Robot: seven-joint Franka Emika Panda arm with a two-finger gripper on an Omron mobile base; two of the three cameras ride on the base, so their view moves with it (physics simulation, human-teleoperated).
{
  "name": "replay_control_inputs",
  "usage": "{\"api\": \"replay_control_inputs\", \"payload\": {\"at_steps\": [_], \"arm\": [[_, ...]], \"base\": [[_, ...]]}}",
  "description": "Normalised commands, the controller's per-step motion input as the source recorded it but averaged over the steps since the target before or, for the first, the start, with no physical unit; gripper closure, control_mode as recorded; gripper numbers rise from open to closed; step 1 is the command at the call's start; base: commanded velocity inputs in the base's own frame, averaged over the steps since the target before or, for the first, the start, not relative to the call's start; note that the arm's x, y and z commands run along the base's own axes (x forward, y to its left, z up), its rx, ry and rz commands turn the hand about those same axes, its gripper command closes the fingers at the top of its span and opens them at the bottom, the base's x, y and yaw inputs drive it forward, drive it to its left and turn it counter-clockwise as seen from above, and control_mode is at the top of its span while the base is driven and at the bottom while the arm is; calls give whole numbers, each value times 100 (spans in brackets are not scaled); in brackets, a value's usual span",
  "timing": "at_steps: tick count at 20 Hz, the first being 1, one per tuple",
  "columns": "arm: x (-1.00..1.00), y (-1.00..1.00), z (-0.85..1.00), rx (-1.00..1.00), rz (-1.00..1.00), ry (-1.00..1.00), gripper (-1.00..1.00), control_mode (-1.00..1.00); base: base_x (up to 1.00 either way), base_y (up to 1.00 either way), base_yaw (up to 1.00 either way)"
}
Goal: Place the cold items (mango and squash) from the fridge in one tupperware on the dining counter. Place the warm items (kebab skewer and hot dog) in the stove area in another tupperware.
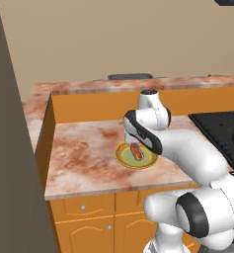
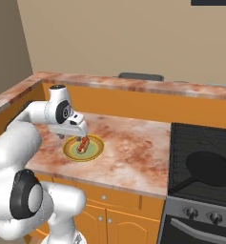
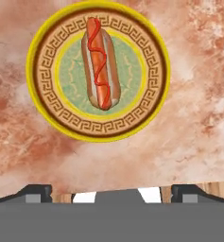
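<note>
A glossy hot dog (image 3: 100,66) in a tan bun is centred on a round, yellow-rimmed patterned plate (image 3: 47,113) upon the marbled reddish counter (image 1: 84,158); the gripper (image 3: 111,191) is spread wide above, holding nothing.

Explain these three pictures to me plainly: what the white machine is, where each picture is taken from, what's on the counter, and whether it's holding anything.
The white machine is a robot arm in a simulated kitchen. Two pictures come from cameras behind it, one on each side; the third looks down from its hand. On the marbled counter sits a yellow-rimmed plate with a hot dog lying on it. Beside the counter is a black stove with a dark pan. The pincer hangs just above the plate, open and holding nothing.
</note>
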Motion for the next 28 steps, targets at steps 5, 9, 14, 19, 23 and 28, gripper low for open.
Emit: {"api": "replay_control_inputs", "payload": {"at_steps": [5, 9, 14, 19, 23, 28], "arm": [[54, -14, -56, 0, 0, 2, -100, -100], [63, -10, -73, 0, 0, 0, -100, -100], [49, 14, -42, -1, -1, 7, -100, -100], [40, 2, -51, 0, 0, 7, -100, -100], [2, -4, -64, 0, 0, 0, -100, -100], [0, -1, -38, 0, 0, 0, -100, -100]], "base": [[0, 0, 0], [0, 0, 0], [0, 0, 0], [0, 0, 0], [0, 0, 0], [0, 0, 0]]}}
